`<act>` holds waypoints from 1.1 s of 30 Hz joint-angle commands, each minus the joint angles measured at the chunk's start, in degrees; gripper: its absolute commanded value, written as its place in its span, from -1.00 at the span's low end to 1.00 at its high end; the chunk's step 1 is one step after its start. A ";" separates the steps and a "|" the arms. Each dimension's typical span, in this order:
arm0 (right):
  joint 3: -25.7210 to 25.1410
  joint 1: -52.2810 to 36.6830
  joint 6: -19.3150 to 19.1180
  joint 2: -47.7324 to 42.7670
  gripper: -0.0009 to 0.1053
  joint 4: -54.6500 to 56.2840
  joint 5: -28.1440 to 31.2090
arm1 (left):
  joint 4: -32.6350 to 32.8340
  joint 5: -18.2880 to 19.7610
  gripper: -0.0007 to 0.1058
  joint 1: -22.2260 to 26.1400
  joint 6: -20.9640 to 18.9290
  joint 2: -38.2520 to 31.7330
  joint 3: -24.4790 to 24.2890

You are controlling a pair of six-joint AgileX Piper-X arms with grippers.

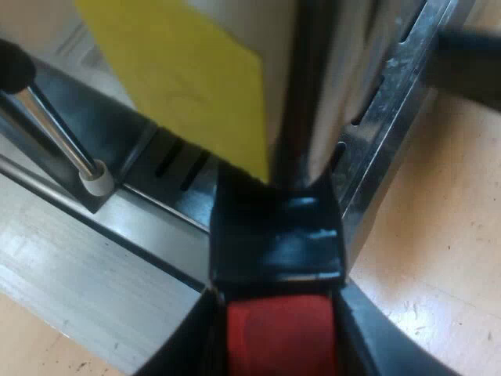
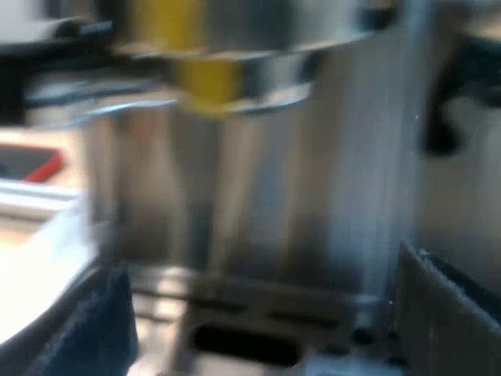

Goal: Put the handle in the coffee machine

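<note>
My left gripper [image 1: 280, 348] is shut on the red end [image 1: 282, 333] of the holder's dark handle [image 1: 278, 247]. The handle runs from my fingers up to the espresso machine's front, under a yellow label [image 1: 188, 86]. The holder's metal head is in plain view beyond the handle, partly covered by the label. My right gripper [image 2: 266, 333] stands open facing the machine's steel front [image 2: 258, 196], just above the drip tray [image 2: 250, 325], with nothing between its fingers. A yellow patch [image 2: 207, 82] shows on the round part above it.
The machine's steam wand [image 1: 59, 129] with a white tip hangs over the slotted drip tray [image 1: 168, 168] beside the handle. Wooden tabletop [image 1: 438, 258] lies past the tray's edge. A blurred red and black object [image 2: 39, 166] sits off to the side of the machine.
</note>
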 commanded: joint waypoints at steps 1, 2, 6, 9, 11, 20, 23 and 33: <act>-0.08 -2.39 -0.18 -0.09 0.36 -0.29 -5.54 | -1.63 7.39 -0.98 0.00 -0.49 -1.69 -1.93; -0.08 -3.27 -0.18 0.06 0.36 -0.29 -8.23 | -1.63 7.39 -0.98 0.00 -0.49 -1.69 -1.93; -0.08 -4.57 -0.18 1.27 0.36 -1.05 -9.90 | -1.63 7.39 -0.98 0.00 -0.49 -1.69 -1.93; -0.08 -4.63 -0.18 3.27 0.36 -2.96 -10.37 | -1.63 7.39 -0.98 0.00 -0.49 -1.69 -1.93; -0.38 -4.63 -0.18 5.38 0.36 -5.78 -10.49 | -1.63 7.39 -0.98 0.00 -0.49 -1.69 -1.93; -7.43 -4.63 -3.24 12.07 0.36 -10.37 -9.35 | -1.63 7.27 -0.98 0.00 -0.49 -1.69 -1.93; -10.31 -4.63 -3.24 14.85 0.36 -10.37 -7.74 | -1.48 7.23 -0.98 0.00 -0.49 -1.69 -1.93; -15.21 -5.56 -3.24 19.76 0.10 -13.22 -5.12 | -1.11 7.23 -0.98 0.00 -0.49 -1.69 -1.93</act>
